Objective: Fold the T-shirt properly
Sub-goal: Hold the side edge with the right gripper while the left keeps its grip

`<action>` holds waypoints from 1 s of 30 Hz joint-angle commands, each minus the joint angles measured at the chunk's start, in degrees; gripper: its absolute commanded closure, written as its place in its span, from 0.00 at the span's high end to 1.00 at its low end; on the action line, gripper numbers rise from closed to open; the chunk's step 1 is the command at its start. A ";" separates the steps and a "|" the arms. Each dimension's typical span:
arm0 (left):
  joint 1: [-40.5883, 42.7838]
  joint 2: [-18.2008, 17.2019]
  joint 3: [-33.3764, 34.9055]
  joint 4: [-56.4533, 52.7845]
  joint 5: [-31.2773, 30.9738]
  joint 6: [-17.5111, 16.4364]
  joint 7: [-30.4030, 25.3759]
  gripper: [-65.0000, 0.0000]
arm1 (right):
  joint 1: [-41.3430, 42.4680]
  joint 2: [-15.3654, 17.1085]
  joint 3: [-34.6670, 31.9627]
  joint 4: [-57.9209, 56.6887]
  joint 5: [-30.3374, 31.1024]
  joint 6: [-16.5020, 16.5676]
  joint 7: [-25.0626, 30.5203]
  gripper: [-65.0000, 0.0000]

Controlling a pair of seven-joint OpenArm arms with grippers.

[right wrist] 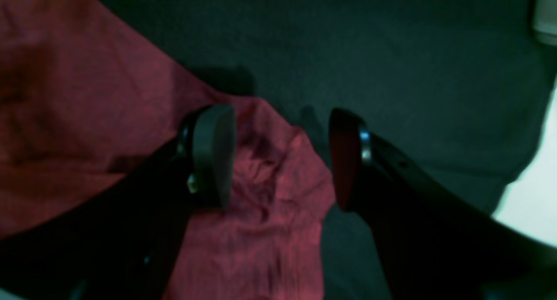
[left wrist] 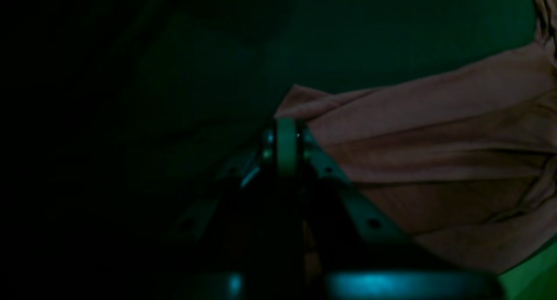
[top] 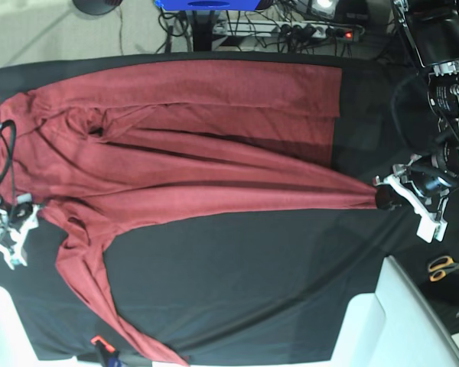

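The maroon T-shirt (top: 176, 153) lies spread across the black cloth, with one long sleeve (top: 84, 283) trailing toward the front edge. Its right end is drawn into a narrow point, and my left gripper (top: 384, 197) is shut on that point. The left wrist view is dark. It shows the closed fingers (left wrist: 285, 134) against the edge of the fabric (left wrist: 435, 139). At the shirt's left end my right gripper (right wrist: 280, 160) stands open just above a wrinkled corner of the shirt (right wrist: 270, 204). Its two pads are wide apart and hold nothing. In the base view this gripper (top: 8, 229) sits at the table's left edge.
A black cloth (top: 252, 283) covers the table. White blocks (top: 398, 321) stand at the front right corner, and orange-handled scissors (top: 445, 267) lie beyond them. A small orange object (top: 99, 342) sits at the front edge. Cables and a power strip (top: 314, 30) run behind the table.
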State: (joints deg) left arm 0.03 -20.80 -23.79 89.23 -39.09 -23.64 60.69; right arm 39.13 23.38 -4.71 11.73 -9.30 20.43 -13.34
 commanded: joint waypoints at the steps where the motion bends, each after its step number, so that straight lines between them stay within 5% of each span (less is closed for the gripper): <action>1: -0.78 -0.96 -0.34 0.83 -0.51 -0.23 -1.13 0.00 | 2.14 1.11 0.27 -0.78 -0.15 -0.34 2.22 0.50; 14: -0.43 -1.05 -0.52 0.75 -0.51 -0.23 -1.21 0.00 | -0.85 -0.12 0.36 -2.10 0.03 -0.34 8.29 0.48; 20: -0.25 -1.05 -0.52 0.75 -0.51 -0.23 -1.21 0.00 | -0.85 -0.12 0.36 -1.75 0.03 -0.34 8.11 0.00; 30: -1.40 -1.05 -0.34 1.19 -0.51 -0.23 -0.86 0.00 | -1.82 0.76 0.36 4.32 0.03 -0.34 7.85 0.00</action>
State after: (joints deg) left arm -0.19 -20.78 -23.81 89.30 -39.05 -23.62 60.86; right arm 35.81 22.59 -4.51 15.18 -9.45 20.45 -6.20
